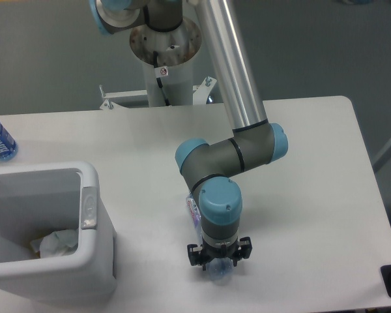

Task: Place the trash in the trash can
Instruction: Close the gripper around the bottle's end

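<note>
My gripper (pixel 219 260) points straight down over the clear bottle (pixel 205 246) lying on the table (pixel 300 195), its jaws on either side of the bottle's near end, but my wrist hides them and I cannot tell whether they have closed on it. If I only pinch that rounded end, the slick plastic may squirt out or swing loose when I lift. The trash can (pixel 52 261) stands well off to the side with the white wrapper (pixel 57 242) already inside, so a weak hold could drop the bottle short of its thick rim.
</note>
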`<state>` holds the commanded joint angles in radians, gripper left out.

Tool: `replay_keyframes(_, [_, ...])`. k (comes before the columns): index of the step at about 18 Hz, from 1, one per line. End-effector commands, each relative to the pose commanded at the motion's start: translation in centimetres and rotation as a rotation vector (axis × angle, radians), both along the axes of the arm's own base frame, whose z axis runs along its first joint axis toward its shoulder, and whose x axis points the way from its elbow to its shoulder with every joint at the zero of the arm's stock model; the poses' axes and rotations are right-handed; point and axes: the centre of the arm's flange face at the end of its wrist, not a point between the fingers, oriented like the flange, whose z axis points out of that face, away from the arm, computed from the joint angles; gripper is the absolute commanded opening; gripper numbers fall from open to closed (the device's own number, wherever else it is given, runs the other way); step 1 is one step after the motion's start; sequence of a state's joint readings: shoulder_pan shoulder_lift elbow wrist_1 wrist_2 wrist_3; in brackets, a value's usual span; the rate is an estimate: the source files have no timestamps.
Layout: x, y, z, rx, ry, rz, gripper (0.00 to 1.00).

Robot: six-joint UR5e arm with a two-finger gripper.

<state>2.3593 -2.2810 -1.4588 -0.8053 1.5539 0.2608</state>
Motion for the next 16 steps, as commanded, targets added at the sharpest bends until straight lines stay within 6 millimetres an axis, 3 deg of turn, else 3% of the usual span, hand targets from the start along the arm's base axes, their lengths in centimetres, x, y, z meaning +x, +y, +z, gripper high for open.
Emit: replay_keyframes(16, [-0.01, 0.01, 0.71, 0.006, 0.007, -0.005, 0.58])
